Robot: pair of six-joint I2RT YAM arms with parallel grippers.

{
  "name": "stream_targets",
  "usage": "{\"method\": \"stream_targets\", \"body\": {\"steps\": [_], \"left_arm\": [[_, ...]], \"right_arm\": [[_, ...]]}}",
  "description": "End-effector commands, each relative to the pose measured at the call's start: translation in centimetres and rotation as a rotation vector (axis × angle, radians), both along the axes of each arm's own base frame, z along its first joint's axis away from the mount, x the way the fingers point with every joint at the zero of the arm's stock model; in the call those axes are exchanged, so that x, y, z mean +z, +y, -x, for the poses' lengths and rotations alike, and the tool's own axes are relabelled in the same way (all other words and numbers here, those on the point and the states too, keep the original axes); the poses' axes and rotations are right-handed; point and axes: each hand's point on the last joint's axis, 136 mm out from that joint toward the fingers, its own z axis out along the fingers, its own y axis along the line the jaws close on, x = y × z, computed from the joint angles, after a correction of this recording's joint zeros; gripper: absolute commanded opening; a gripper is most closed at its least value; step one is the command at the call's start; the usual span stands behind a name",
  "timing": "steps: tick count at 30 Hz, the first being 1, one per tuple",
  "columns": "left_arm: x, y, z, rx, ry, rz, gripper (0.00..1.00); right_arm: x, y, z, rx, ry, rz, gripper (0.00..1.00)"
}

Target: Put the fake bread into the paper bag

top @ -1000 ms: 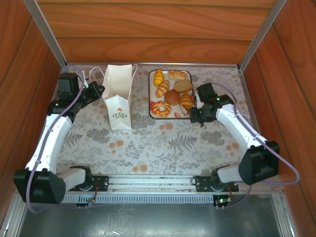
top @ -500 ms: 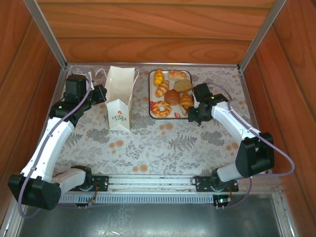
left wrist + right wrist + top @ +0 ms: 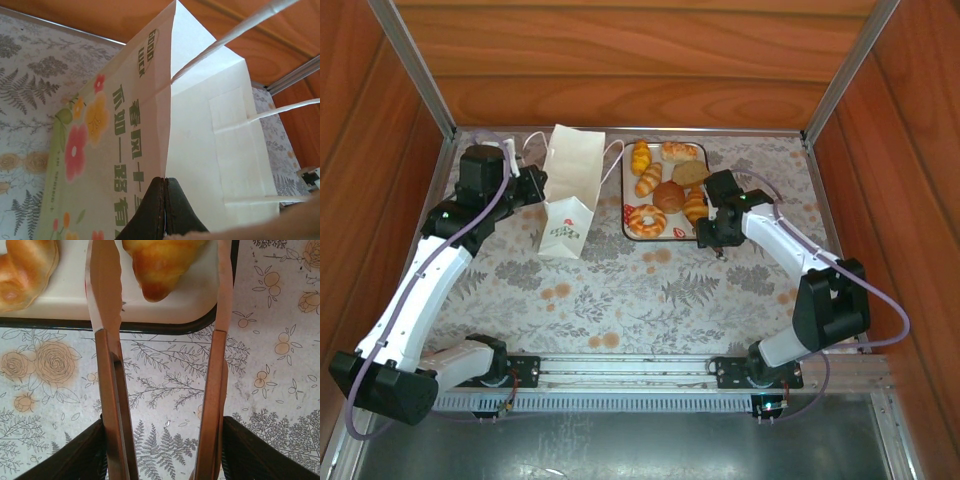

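Note:
The white paper bag point(image 3: 565, 198) with its green logo stands tilted left of the tray. My left gripper point(image 3: 536, 184) is shut on the bag's top edge, and its black fingers point(image 3: 165, 200) pinch the paper bag point(image 3: 200, 140) on its printed side. The fake bread lies on the tray point(image 3: 628, 190): a donut point(image 3: 646, 220), a bun point(image 3: 668, 196) and croissants point(image 3: 697, 206). My right gripper point(image 3: 712, 226) holds tongs; their two arms point(image 3: 107, 315) straddle the tip of a croissant point(image 3: 162, 262) without touching it. The right gripper point(image 3: 162, 440) presses on the tongs' outer sides.
The tray's dark rim point(image 3: 150, 326) crosses the right wrist view, with another pastry point(image 3: 25, 267) at its left. Wooden walls point(image 3: 640, 60) enclose the table at the back and on both sides. The floral tablecloth point(image 3: 640, 290) lies bare in front of the tray and bag.
The left arm has swung the bag rightward and tilted its top toward the tray. The right gripper with the tongs has crept left over the tray's near right corner.

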Motion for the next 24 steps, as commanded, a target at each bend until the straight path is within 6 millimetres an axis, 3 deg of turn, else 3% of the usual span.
{"method": "stream_targets", "body": {"steps": [1,17,24], "left_arm": [[1.7,-0.3,-0.3,0.018,-0.047,0.022,0.00],[1.6,-1.2,-1.1,0.037,-0.072,0.106,0.00],[1.3,-1.8,-1.3,0.026,-0.068,0.127,0.00]], "right_arm": [[0.3,0.3,-1.0,-0.004,-0.031,0.010,0.59],[0.7,1.3,-2.3,0.006,-0.049,-0.001,0.59],[0.0,1.2,-2.4,-0.002,-0.029,0.015,0.57]]}}
